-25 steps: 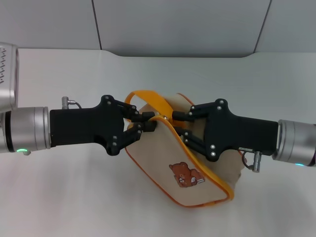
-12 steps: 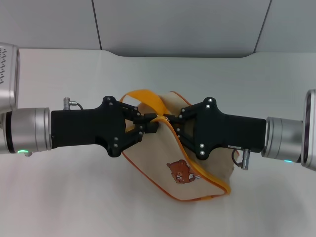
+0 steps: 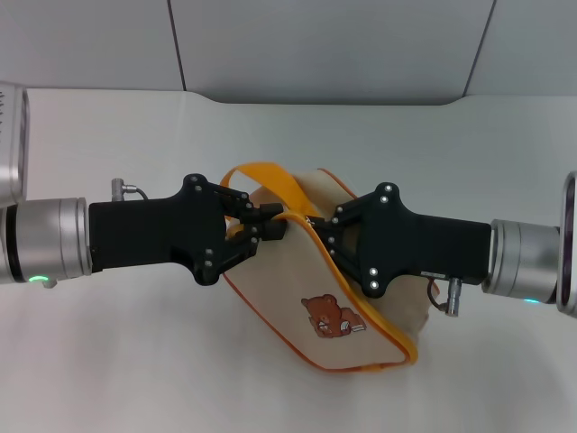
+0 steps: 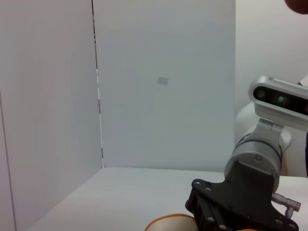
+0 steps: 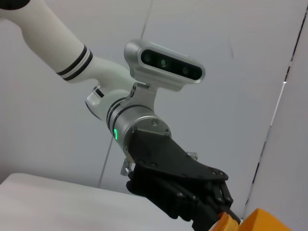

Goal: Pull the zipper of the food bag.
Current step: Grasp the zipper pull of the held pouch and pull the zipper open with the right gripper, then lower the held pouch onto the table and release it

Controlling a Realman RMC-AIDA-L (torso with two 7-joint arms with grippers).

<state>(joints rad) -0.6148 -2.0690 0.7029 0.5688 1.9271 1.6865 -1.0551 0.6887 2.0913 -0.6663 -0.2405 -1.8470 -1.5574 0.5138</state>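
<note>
I see the cream canvas food bag (image 3: 338,311) with orange piping resting on the white table (image 3: 108,361). My left gripper (image 3: 270,225) pinches the bag's top end by the orange strap loop (image 3: 266,180). My right gripper (image 3: 325,236) sits narrowed at the orange zipper (image 3: 311,236); whether it holds the tab I cannot tell. I judge the pull barely started, most track remaining.

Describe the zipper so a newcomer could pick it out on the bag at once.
On the white table, between the two black grippers, sits the cream food bag with a brown bear print. The zipper is the narrow orange track along its top edge, running from where the left gripper and right gripper meet down to the far corner. The strap is wider and loops free.
</note>
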